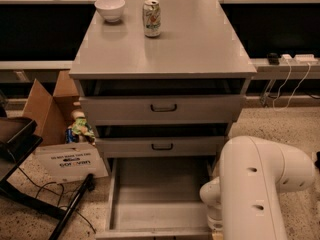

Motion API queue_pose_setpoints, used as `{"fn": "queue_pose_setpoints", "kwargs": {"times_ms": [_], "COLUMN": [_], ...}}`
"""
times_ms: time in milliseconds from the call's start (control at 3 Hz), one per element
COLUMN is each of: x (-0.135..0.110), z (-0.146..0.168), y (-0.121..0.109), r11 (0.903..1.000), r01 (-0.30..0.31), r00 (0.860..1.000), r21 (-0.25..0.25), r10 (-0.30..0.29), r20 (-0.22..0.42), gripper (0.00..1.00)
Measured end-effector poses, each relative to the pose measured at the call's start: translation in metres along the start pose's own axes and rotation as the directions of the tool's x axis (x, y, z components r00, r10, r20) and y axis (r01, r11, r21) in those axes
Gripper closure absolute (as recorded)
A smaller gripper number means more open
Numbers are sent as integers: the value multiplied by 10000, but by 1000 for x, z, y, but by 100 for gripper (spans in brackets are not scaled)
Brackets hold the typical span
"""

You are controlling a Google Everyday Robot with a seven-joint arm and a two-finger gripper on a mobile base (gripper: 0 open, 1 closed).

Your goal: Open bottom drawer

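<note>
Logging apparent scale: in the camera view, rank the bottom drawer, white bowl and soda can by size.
1. bottom drawer, pulled open, largest.
2. white bowl and soda can look alike in area, wider versus taller; not ranked.
The pincer sits by the drawer's front corner, at the picture's bottom edge.

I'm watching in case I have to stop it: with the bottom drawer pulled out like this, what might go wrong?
1. The bottom drawer already stands far out; more pulling might drag it off its runners.
2. The gripper sits at the picture's bottom edge by the drawer's front right corner, the arm close beside; drawing back might knock the drawer.
3. A jolt might tip the can on the cabinet top.
</note>
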State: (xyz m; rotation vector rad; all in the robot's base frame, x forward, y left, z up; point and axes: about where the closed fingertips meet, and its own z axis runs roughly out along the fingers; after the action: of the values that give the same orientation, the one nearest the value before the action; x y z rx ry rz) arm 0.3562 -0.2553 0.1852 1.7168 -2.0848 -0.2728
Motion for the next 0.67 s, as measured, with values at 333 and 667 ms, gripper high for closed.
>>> {"fn": "queue_pose_setpoints", "kwargs": {"times_ms": [333,667], "x": [0,15], "z": [-1,-10], "y": [-3,18], "r11": [10000,9990], "r01": [0,-430], "r00": [10000,9983], "r21": [0,-80], "r10": [0,427], "r20": [0,-389], "gripper": [89,100]}}
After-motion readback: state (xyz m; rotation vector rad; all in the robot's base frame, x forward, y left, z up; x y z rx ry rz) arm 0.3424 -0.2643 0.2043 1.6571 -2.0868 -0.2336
